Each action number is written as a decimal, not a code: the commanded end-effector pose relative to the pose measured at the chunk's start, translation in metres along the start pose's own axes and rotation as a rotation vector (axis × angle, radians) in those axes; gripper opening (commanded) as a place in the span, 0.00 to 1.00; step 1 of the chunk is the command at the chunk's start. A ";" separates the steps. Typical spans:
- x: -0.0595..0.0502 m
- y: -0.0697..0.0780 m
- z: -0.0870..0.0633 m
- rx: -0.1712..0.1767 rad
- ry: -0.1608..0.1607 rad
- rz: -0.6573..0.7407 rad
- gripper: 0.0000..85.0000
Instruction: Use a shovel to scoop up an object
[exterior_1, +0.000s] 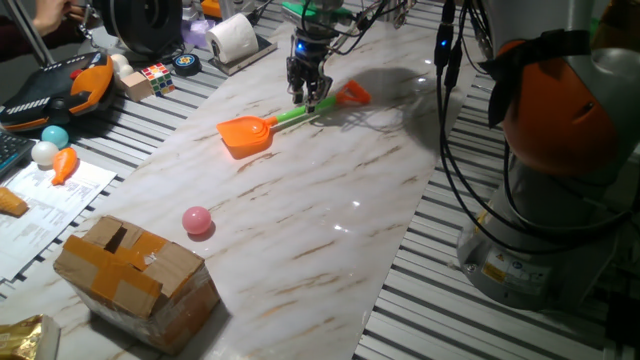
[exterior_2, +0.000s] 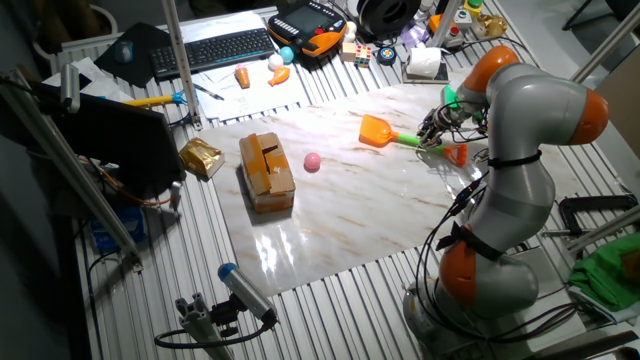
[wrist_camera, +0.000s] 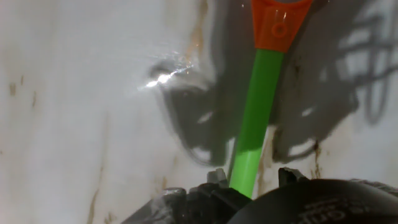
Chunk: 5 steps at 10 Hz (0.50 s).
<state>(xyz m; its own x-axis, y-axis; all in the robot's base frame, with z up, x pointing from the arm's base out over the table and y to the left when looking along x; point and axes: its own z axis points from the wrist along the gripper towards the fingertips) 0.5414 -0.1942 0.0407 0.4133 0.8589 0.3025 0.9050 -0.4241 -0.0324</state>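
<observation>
The shovel lies flat on the marble table, its orange blade (exterior_1: 245, 133) pointing left, then the green shaft (exterior_1: 293, 116) and the orange end (exterior_1: 353, 95). My gripper (exterior_1: 309, 97) points down at a slight tilt over the shaft, near the orange end. In the hand view the green shaft (wrist_camera: 255, 118) runs between my fingertips (wrist_camera: 217, 177). It touches the left one, and a small gap shows at the right one. The gripper (wrist_camera: 254, 178) is open around it. The pink ball (exterior_1: 197, 220) rests well to the front left of the blade. The other fixed view shows the shovel (exterior_2: 378, 130), gripper (exterior_2: 432, 131) and ball (exterior_2: 312, 161).
A taped cardboard box (exterior_1: 135, 280) sits near the ball at the front left. Beyond the table's left edge are a teal ball (exterior_1: 54, 135), a white ball (exterior_1: 44, 152), a toy carrot (exterior_1: 64, 164) and papers. A toilet paper roll (exterior_1: 233, 38) stands at the back. The robot base (exterior_1: 560, 150) is on the right.
</observation>
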 end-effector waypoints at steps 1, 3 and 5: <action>0.000 0.000 0.001 0.001 0.003 0.002 0.51; -0.001 0.000 0.005 -0.001 0.013 0.003 0.49; -0.002 0.000 0.007 -0.003 0.019 0.002 0.47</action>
<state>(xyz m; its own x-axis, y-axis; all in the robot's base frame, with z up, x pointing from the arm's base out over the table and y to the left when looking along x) 0.5411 -0.1936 0.0338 0.4123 0.8528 0.3204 0.9042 -0.4261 -0.0293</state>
